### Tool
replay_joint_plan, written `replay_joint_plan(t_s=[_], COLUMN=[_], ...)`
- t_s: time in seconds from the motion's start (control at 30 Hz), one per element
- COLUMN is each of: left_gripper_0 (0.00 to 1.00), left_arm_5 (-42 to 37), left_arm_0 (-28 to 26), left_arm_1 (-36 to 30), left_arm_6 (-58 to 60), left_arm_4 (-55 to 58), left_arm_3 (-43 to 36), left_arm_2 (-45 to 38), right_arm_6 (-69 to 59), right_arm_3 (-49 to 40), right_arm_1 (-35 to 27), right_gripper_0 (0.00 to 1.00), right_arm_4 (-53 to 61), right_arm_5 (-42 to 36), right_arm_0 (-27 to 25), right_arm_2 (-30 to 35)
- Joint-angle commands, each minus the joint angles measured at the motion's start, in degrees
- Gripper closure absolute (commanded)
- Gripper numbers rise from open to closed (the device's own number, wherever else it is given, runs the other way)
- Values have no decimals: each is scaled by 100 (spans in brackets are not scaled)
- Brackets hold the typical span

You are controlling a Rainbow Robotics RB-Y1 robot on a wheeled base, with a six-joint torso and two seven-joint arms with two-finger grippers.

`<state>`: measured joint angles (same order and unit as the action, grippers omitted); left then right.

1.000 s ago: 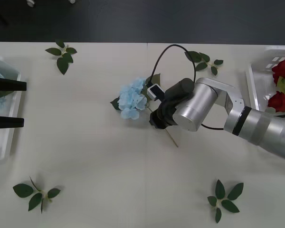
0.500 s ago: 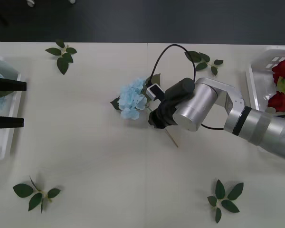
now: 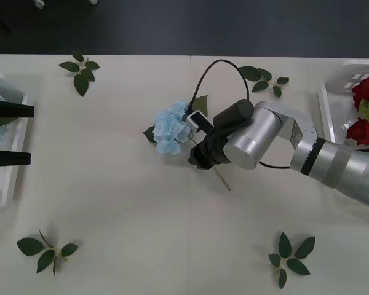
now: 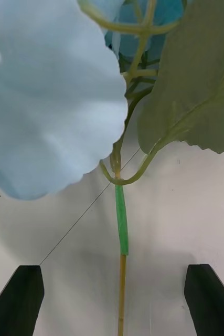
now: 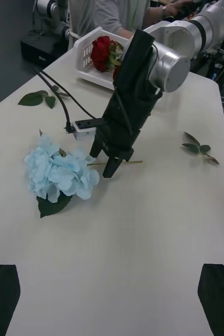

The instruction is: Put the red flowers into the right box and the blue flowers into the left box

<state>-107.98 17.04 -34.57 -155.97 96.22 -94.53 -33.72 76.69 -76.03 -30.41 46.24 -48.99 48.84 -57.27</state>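
One blue flower (image 3: pixel 171 129) lies mid-table with its stem (image 3: pixel 223 182) running toward the robot. My right gripper (image 3: pixel 197 161) hovers low over that stem just behind the bloom, open. Its wrist view shows the stem (image 4: pixel 121 226) centred between the black fingers (image 4: pixel 18 302), beneath the pale petals (image 4: pixel 49 105) and a leaf (image 4: pixel 195 89). The left wrist view shows the right gripper (image 5: pixel 114 165) beside the blue flower (image 5: pixel 56 173). Red flowers (image 3: pixel 366 89) lie in the right box (image 3: pixel 332 104). My left gripper (image 3: pixel 32 134) waits open over the left box (image 3: pixel 5 184), where a bit of blue shows.
Flowerless leaf sprigs lie at the back left (image 3: pixel 80 70), back right (image 3: pixel 264 78), front left (image 3: pixel 46 252) and front right (image 3: pixel 290 258). A black cable (image 3: pixel 218 64) loops off the right wrist above the table. The table's far edge borders a dark floor.
The right gripper has shifted a little to the left and toward the stem near the bloom. The left arm and the flower have stayed put.
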Motion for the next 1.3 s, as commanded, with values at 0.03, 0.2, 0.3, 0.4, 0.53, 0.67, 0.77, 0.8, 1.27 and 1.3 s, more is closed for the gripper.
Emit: replay_joint_plan(t_s=[0.03, 0.2, 0.3, 0.4, 0.53, 0.67, 0.77, 0.8, 1.27, 1.3], left_gripper_0=[0, 0, 0, 0, 0, 0, 0, 0, 0, 0], left_arm_5=[-4, -4, -4, -4, -4, -4, -4, -4, -4, -4], left_arm_0=[-35, -35, -35, -35, -35, -35, -35, -35, -35, -35], left_arm_1=[12, 12, 12, 12, 12, 12, 12, 12, 12, 12], left_arm_6=[97, 97, 97, 97, 97, 97, 97, 97, 97, 97], left_arm_4=[90, 90, 90, 90, 90, 90, 90, 90, 90, 90], left_arm_3=[-100, -100, -100, -100, -100, -100, -100, -100, -100, -100], left_arm_2=[-38, -38, -38, -38, -38, -38, -38, -38, -38, -38], right_arm_6=[241, 338, 382, 461, 575, 698, 742, 751, 707, 716], right_arm_3=[-17, 10, 10, 10, 10, 71, 80, 80, 291, 291], right_arm_1=[176, 176, 176, 158, 132, 141, 158, 149, 387, 387], right_gripper_0=[21, 67, 68, 68, 68, 68, 68, 68, 68, 68], right_arm_4=[-124, -115, -106, -106, -124, -106, -89, -80, -133, -203], right_arm_5=[21, 30, 56, 73, 82, 82, 82, 82, 56, 56], right_arm_0=[144, 144, 144, 144, 161, 161, 161, 161, 161, 161], right_arm_2=[49, 49, 49, 49, 49, 49, 49, 49, -12, -12])
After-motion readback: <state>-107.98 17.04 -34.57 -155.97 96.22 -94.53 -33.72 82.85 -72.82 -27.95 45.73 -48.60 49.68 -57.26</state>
